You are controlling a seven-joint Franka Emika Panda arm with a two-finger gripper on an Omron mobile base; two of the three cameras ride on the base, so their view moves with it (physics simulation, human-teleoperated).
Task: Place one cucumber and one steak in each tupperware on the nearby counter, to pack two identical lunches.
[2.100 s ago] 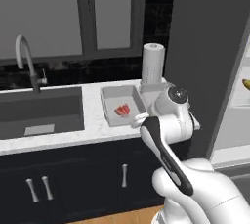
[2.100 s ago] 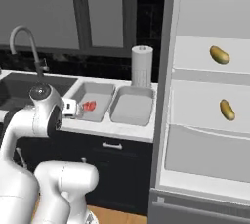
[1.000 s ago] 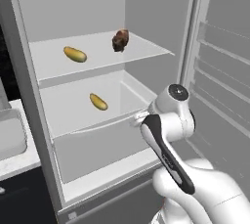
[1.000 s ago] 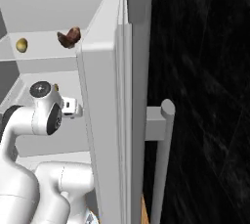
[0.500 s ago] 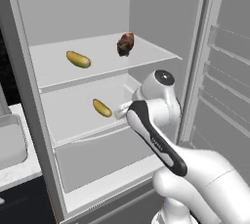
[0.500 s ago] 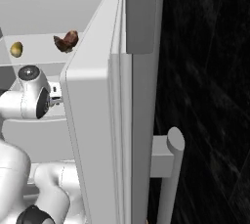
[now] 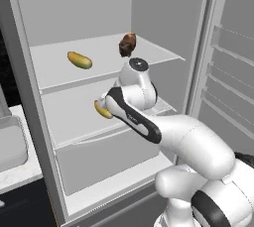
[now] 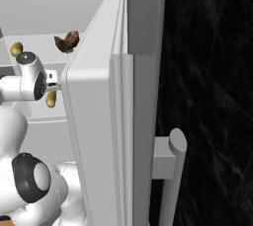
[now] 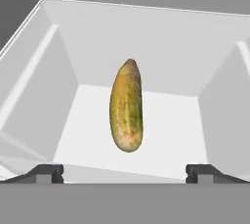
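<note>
The end effector (image 9: 125, 173) is wide open and empty, lined up on the cucumber (image 9: 127, 112) lying on the fridge's middle shelf (image 7: 74, 122). Closing too early could pinch only its rounded tip and, probably, roll it deeper along the shelf.

Brown steak (image 8: 67, 41) on upper fridge shelf, fridge door (image 8: 106, 121) edge-on in front
</note>
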